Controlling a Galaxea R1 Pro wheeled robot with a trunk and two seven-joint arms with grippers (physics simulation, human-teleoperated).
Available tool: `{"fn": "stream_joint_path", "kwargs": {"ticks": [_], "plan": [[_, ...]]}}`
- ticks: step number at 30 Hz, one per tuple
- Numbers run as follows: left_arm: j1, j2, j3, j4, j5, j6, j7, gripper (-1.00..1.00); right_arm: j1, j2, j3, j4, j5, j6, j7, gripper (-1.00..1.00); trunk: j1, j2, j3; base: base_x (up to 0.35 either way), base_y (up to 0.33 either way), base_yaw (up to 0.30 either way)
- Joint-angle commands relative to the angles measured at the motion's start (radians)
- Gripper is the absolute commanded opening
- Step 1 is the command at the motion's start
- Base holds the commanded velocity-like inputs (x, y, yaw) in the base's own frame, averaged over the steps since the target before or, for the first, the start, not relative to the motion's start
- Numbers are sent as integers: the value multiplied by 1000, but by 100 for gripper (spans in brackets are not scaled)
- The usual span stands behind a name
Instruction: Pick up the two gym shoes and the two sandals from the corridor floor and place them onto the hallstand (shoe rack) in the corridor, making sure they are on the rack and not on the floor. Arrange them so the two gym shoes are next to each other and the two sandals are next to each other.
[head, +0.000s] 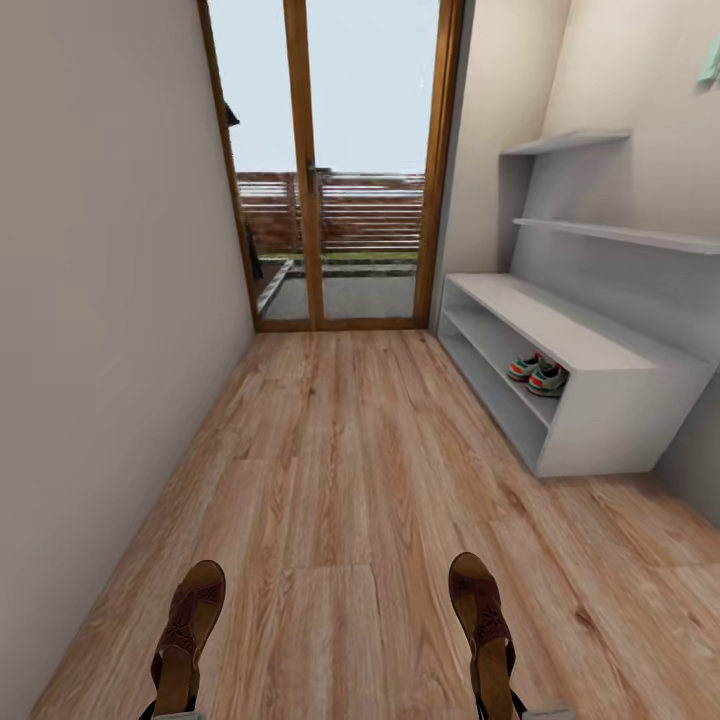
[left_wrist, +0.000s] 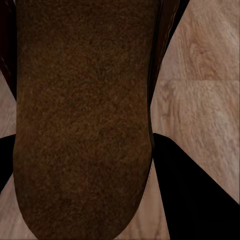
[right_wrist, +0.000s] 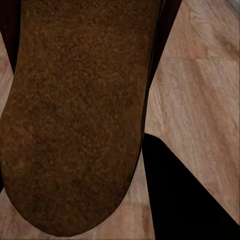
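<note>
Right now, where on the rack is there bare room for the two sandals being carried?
The pale grey-white hallstand has its flat top bare, bordered by the back wall. Its upper compartment is taken at the near end by the cream-white green-striped gym shoes; the door-side stretch beside them is free. Both stepped shelves look bare. Each hand holds a reddish-brown perforated sandal.

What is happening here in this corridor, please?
The robot is carrying one brown sandal in each pincer: the left sandal and the right sandal show at the bottom of the head view, above the wood floor. The wrist views show each sole close up. The two gym shoes already sit side by side in the upper open compartment of the hallstand, ahead on the right. The sandals are not yet on it.
</note>
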Motion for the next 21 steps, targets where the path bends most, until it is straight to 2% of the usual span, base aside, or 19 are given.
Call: {"fn": "stream_joint_path", "kwargs": {"ticks": [1,21], "plan": [[-1,-1,9,0,-10,-3,-5,-100,-1,1,-8,0,4,-3,8,-100,0,0,-1,340,0,0],[-1,-1,9,-1,-10,-3,-5,-100,-1,0,-9,0,4,-3,8,-100,0,0,-1,340,0,0]]}}
